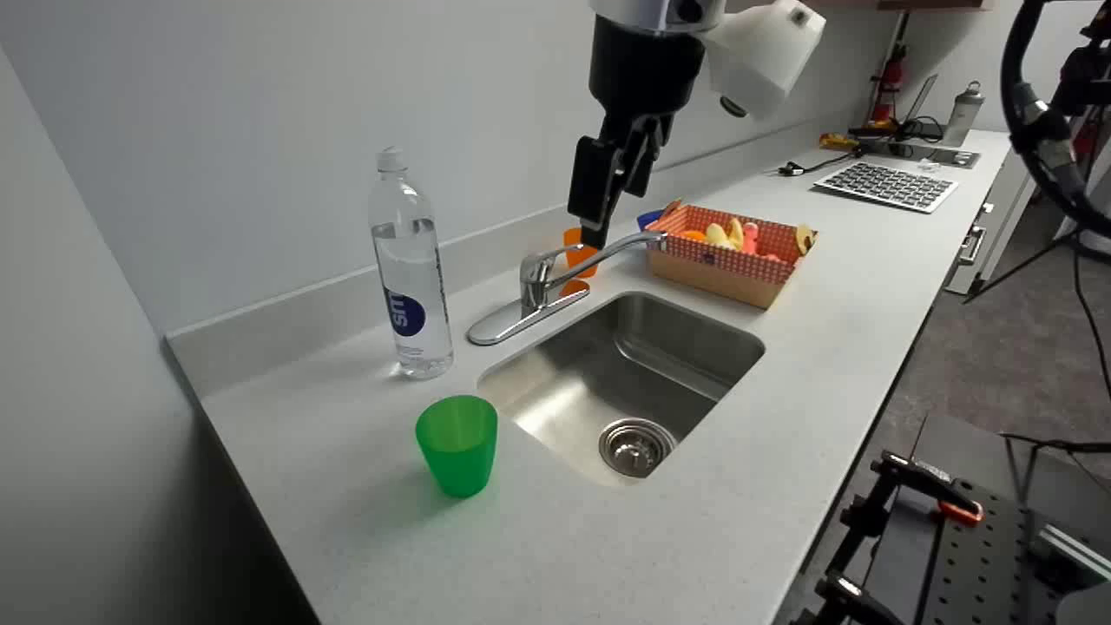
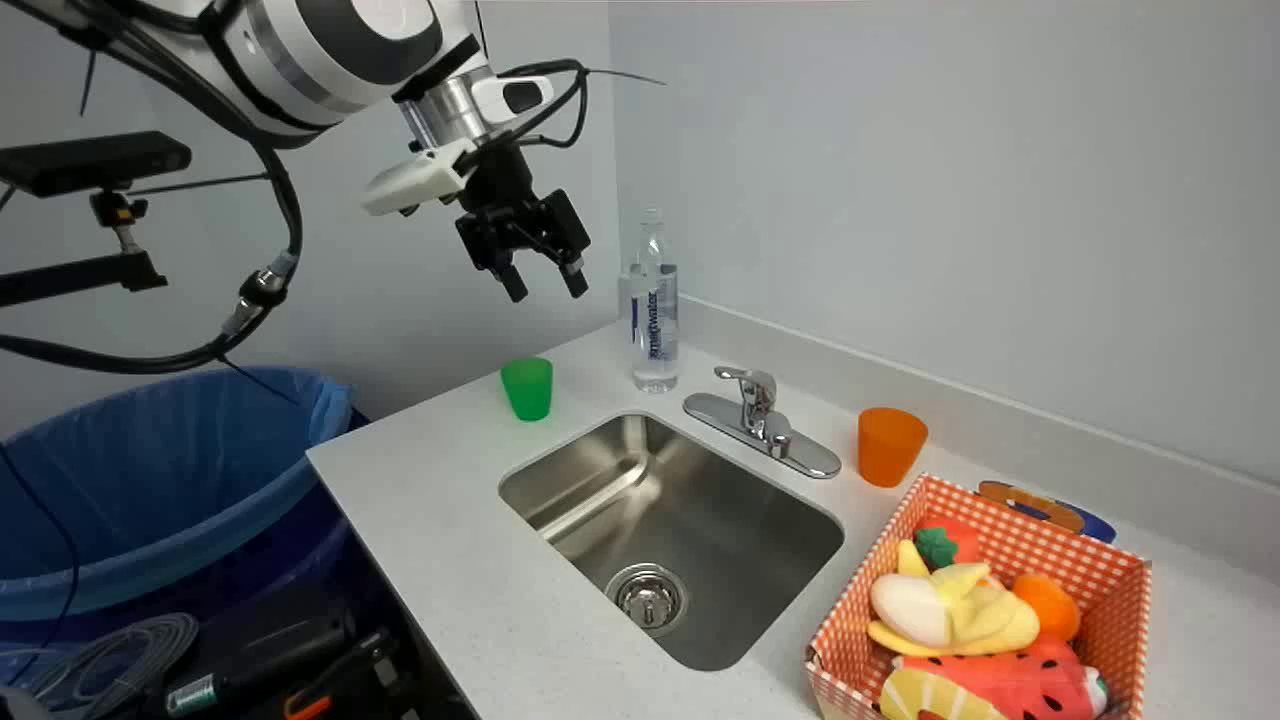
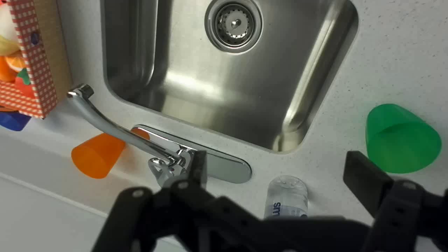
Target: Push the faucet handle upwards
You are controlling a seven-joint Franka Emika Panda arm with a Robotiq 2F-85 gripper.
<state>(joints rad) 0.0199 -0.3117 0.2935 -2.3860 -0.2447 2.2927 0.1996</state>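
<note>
The faucet handle [image 1: 566,250] is a short chrome lever on top of the silver faucet body [image 1: 532,276], pointing toward the sink side. In an exterior view the handle [image 2: 733,374] sits above the body, apart from the spout. In the wrist view the handle [image 3: 158,165] is at lower left, with the body partly hidden behind a finger. My gripper [image 3: 276,168] is open and empty. In an exterior view the gripper [image 2: 546,287] hangs well above the counter, higher than the handle and apart from it. In an exterior view a fingertip of the gripper [image 1: 612,213] overlaps near the lever tip.
A tall water bottle [image 2: 655,320] stands near the faucet base. A green cup [image 1: 458,447] is at the sink's corner. The steel sink [image 2: 560,590] is in front of the faucet. An orange cup [image 2: 890,447] and a checkered basket of toy food [image 2: 835,650] stand on the far side.
</note>
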